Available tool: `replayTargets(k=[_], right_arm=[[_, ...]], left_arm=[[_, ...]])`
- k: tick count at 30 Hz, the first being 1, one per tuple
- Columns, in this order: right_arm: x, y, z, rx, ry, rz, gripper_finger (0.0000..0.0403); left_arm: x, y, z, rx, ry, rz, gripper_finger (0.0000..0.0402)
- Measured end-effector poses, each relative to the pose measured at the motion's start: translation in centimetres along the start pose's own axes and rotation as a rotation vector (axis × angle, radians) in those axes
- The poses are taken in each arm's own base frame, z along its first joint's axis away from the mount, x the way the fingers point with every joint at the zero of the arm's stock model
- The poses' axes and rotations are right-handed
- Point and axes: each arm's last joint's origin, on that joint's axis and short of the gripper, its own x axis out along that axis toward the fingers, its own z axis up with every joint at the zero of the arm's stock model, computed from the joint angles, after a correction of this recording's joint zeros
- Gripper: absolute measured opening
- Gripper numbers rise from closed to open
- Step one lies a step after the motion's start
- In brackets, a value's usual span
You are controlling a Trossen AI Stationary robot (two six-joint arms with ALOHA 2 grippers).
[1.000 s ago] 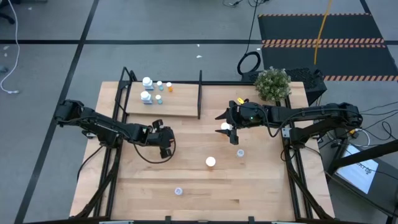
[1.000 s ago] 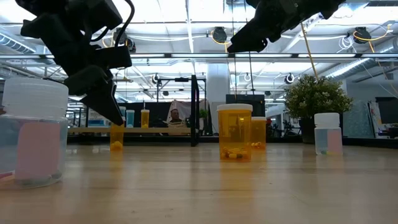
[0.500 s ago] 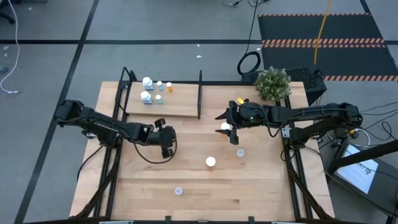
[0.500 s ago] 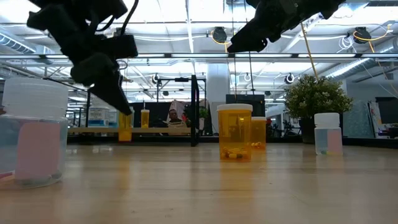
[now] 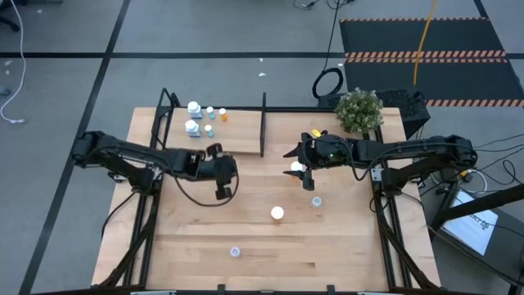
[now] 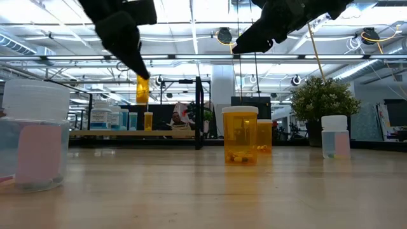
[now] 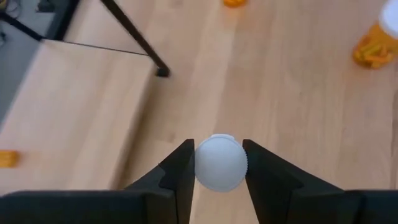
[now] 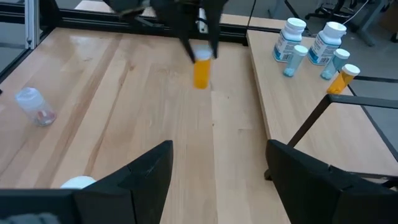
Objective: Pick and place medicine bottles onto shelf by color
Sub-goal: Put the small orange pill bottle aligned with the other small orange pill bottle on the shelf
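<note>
My left gripper point(image 5: 223, 176) is shut on an orange bottle point(image 6: 142, 89) with a white cap point(image 7: 219, 163). It holds the bottle in the air near the shelf's near right corner. The low light-wood shelf point(image 5: 237, 141) with its black divider point(image 5: 263, 123) bears white, pale blue and orange bottles point(image 5: 205, 119) standing upright. My right gripper point(image 5: 298, 168) is open and hovers right of the divider, above a white-capped bottle point(image 5: 296, 167). It also shows in the right wrist view point(image 8: 217, 180). My left gripper pinches the white cap's two sides point(image 7: 208, 167) between its two fingers point(image 7: 180, 171). It comes from above, pointing down. The bottle hangs upright below the fingers point(image 8: 202, 73), lifted clear of the table.
An orange bottle point(image 5: 277, 213) and a pale blue one point(image 5: 317, 201) stand mid-table. Another pale blue one point(image 5: 235, 251) stands near the front edge. A potted plant point(image 5: 359, 111) stands at the far right.
My left gripper has gone up and toward the table's right and far edges, closer to the shelf. It stays shut on the orange bottle. The bottle has risen from table height to well clear of the table and stays upright.
</note>
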Motion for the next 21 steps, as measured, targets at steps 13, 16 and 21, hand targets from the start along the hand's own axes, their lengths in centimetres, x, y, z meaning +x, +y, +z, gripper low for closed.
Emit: replayTargets(k=[13, 16, 21], right_arm=[[0.0, 0.0, 0.0, -0.025, 0.0, -0.001, 0.0253], [0.0, -0.1, 0.0, -0.037, 0.0, -0.003, 0.0253], [0.0, -0.2, 0.2, -0.062, -0.014, -0.05, 0.0253]], left_arm=[[-0.9, 6.4, 2.6, -0.089, 0.011, 0.131, 0.0124], [-0.5, 8.1, 2.5, -0.154, 0.022, 0.168, 0.0124], [-0.2, 10.5, 2.1, -0.264, 0.035, 0.224, 0.0124]])
